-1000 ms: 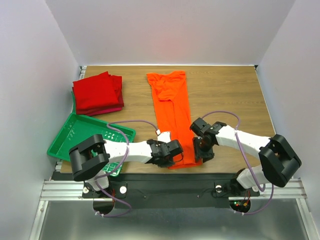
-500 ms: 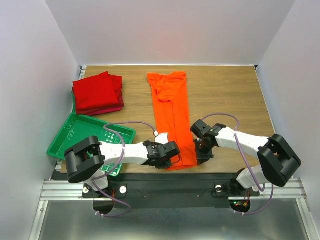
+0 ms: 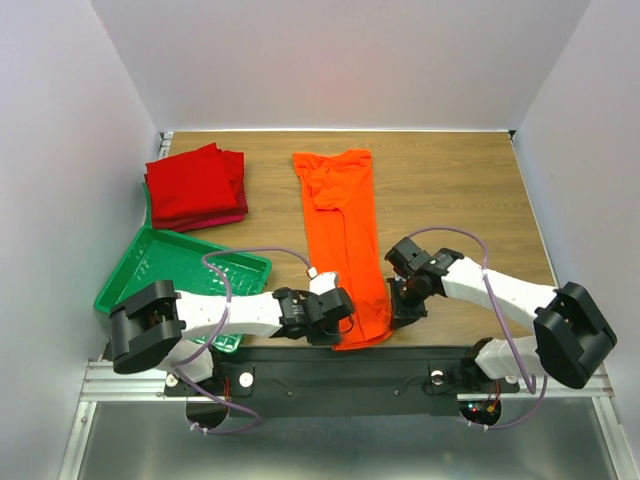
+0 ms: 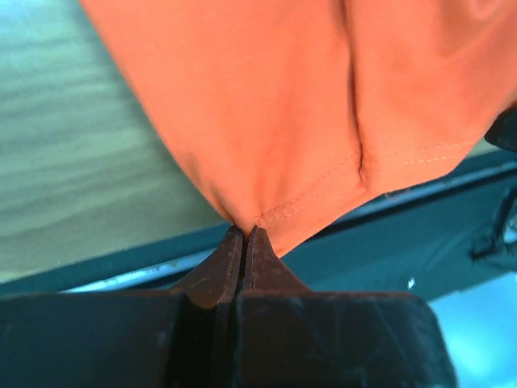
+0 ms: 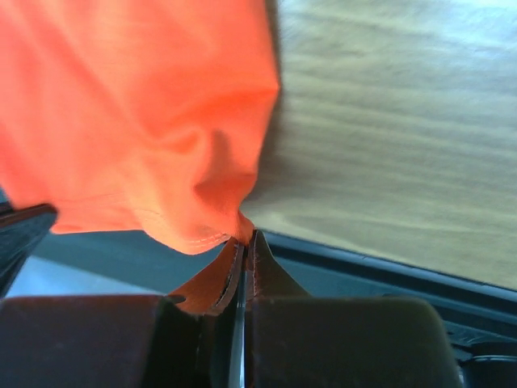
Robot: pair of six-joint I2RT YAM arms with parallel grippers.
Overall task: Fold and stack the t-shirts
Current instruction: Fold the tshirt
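— Shirts in the top view: where are they found?
— The orange shirt (image 3: 345,235) is laid as a long narrow strip down the middle of the surface (image 3: 460,190), with the collar end far and the hem at the near edge. The red shirts (image 3: 197,187) are stacked folded at the far left, well apart from it. The tray (image 3: 150,265) is set just nearer than that stack.
— And the grippers there?
— The left gripper (image 3: 338,328) is placed at the hem's left corner and the right gripper (image 3: 397,313) at its right corner. How far either is parted cannot be told from above.
— What is shown by the left wrist view?
— The left gripper (image 4: 245,239) is seen pressed together, its fingers meeting. The stitched hem corner of the orange shirt (image 4: 266,105) is pinched at the tips, and the cloth is fanned out from that point. The surface (image 4: 73,162) is seen blurred at the left.
— And by the right wrist view?
— The right gripper (image 5: 245,242) is likewise closed, with only a hairline seen between the fingers. A bunched fold of the orange shirt (image 5: 137,105) at the hem is clamped at the tips. The cloth is spread up and to the left, and the surface (image 5: 388,145) is seen at the right.
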